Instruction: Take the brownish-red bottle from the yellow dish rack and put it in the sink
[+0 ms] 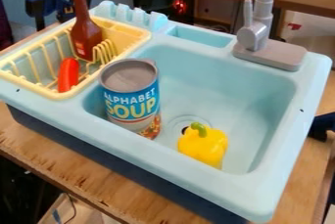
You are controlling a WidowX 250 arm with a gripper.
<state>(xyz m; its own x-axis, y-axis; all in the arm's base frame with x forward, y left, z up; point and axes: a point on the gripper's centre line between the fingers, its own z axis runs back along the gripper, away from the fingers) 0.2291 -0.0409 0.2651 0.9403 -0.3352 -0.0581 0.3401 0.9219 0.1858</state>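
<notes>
Inside the sink (219, 81), a soup can (132, 101) stands in front of the pincer (154, 4), whose state I cannot tell.

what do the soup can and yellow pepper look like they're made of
The soup can looks like metal, its lid a dull grey, with a printed wrap, probably paper. The yellow pepper seems smooth plastic or rubber, judging by its even, bright skin.

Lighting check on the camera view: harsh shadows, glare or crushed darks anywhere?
Camera view: soft light across the light-blue toy sink, no hard-edged shadows; no blown-out glare on the alphabet soup can or yellow bell pepper; near-black area at lower left, below the wooden counter, little detail readable; small red glow in the dark background behind the sink.
</notes>
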